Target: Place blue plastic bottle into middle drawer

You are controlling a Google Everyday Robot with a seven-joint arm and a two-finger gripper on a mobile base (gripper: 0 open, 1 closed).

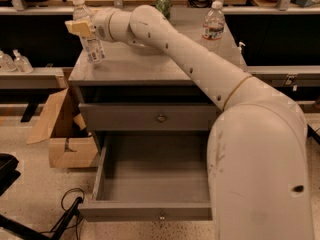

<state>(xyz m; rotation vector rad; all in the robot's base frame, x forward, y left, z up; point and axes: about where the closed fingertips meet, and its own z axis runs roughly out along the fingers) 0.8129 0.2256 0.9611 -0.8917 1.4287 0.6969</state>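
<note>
The gray cabinet top (150, 66) carries a clear bottle with a red-banded label (213, 26), upright at the right, and a green can (163, 4) at the back edge. Near the left front corner the blue plastic bottle (91, 43) is tilted - the gripper (80, 28) clasps its upper part. Whether its base touches the top I cannot tell. On the speckled floor (30, 194) at the left stands an open cardboard box (67, 144).
</note>
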